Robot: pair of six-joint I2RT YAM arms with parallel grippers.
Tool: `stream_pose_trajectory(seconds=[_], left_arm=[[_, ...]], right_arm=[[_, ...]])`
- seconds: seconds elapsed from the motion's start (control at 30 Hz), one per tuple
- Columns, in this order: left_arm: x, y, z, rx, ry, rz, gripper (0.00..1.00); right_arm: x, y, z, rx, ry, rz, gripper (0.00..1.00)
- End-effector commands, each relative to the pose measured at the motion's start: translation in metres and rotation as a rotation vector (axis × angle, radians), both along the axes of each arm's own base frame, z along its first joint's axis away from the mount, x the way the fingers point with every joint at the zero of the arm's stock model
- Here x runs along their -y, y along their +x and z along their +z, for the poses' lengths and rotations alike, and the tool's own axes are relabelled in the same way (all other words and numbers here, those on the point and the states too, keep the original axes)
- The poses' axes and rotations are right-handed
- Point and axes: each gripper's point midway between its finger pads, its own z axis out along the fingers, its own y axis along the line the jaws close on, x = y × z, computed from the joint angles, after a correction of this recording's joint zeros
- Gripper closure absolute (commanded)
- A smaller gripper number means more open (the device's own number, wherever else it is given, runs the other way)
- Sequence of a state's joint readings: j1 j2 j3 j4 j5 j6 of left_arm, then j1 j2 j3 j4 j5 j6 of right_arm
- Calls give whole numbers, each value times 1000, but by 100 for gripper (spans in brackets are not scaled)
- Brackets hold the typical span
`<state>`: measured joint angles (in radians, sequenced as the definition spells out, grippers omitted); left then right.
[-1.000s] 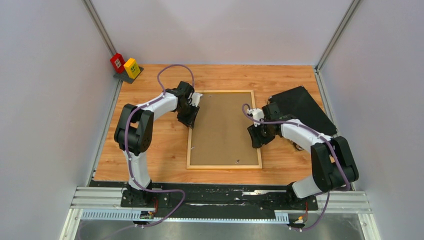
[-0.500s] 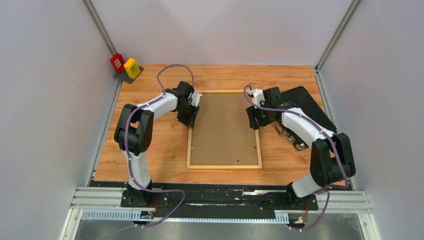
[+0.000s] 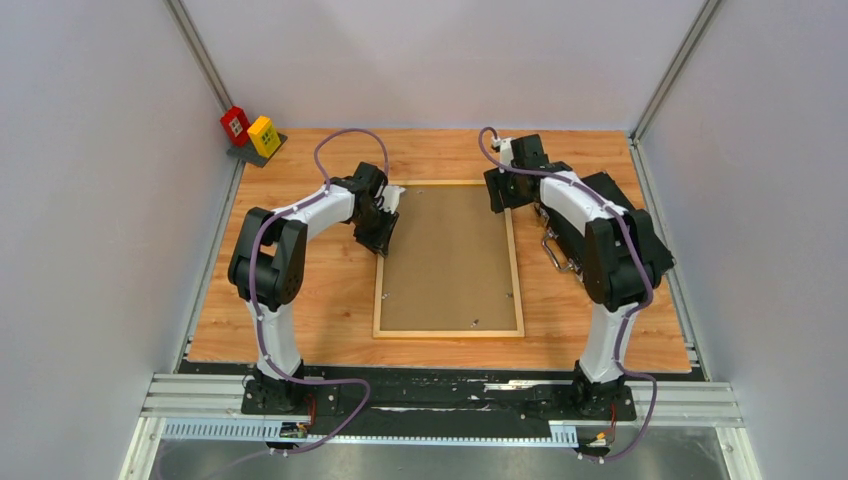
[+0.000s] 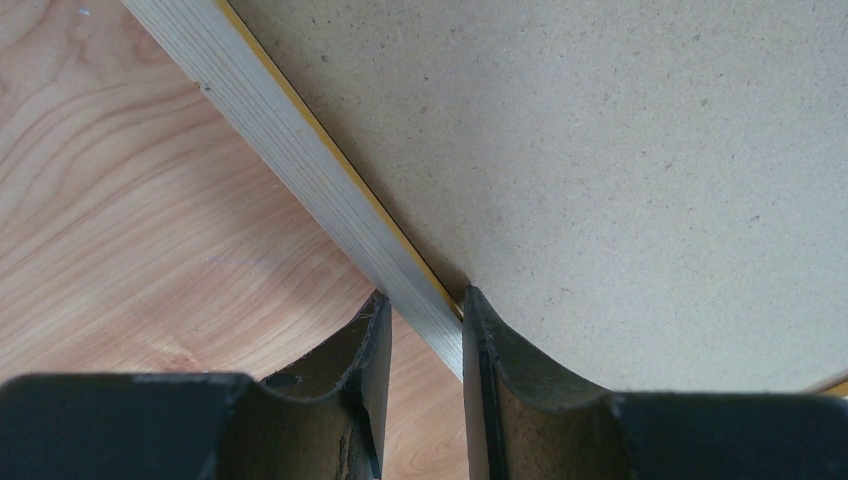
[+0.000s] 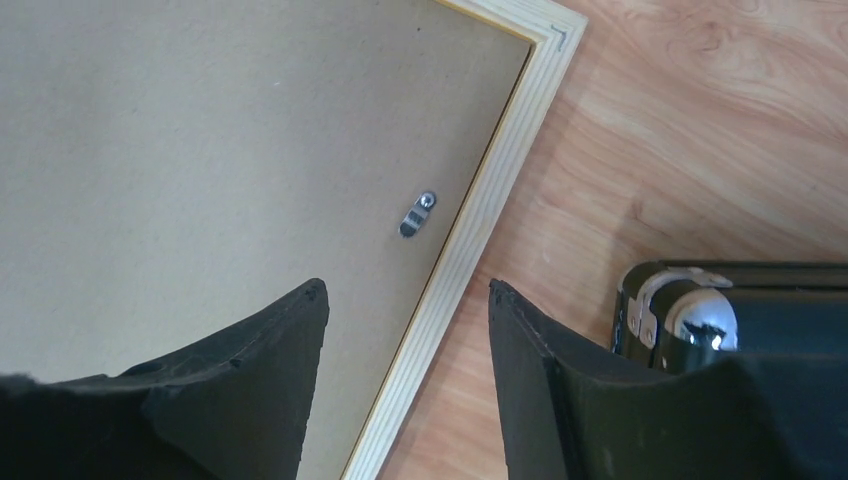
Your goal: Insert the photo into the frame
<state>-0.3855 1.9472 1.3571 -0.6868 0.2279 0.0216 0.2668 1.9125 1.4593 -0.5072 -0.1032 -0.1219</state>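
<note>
Broadly, we see the wooden table [image 3: 440, 152] spread beneath both grippers. Between the two lies the frame [image 3: 447, 332], flat and back side up, light wood rails showing. Its long sides run away from the arm bases.

Inside those rails sits the brown backing panel [image 3: 445, 260], which covers the whole opening. The photo is hidden from us, and we cannot tell whether it lies under the panel.

On the outer side of the right gripper [image 5: 407, 288] stands the black case [image 5: 790, 305], resting on the table just beside the frame's right rail. The case's chrome corner [image 5: 690, 315] shows close to that gripper's outer finger.

The left gripper [image 4: 423, 315] is clamped on the frame's left rail, along the far half of it. One finger [image 4: 372, 340] presses the rail's outer edge above the table, and the other [image 4: 480, 340] sits on the inner side, against the panel.

The right gripper holds nothing. Its jaws stand apart over the right rail near the frame's far right corner, the inner finger above the panel and the outer one above bare table.

Well beyond the left gripper, toward its outer side, a red block [image 3: 236, 124] and a yellow block [image 3: 264, 136] stand together at the table's far corner.

Just ahead of the right gripper's fingertips, a small metal clip [image 5: 417, 214] lies on the panel, just inside the rail.
</note>
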Motion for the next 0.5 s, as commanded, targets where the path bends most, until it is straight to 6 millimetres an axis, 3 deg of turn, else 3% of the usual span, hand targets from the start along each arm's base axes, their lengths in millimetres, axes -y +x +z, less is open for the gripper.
stream_pose_trajectory(seconds=[0.0, 0.47], left_arm=[[3, -6, -21, -34, 9, -85, 100], [5, -6, -20, -36, -4, -89, 100]], right_arm=[[4, 27, -1, 24, 5, -68, 41], [11, 39, -33, -37, 4, -126, 43]])
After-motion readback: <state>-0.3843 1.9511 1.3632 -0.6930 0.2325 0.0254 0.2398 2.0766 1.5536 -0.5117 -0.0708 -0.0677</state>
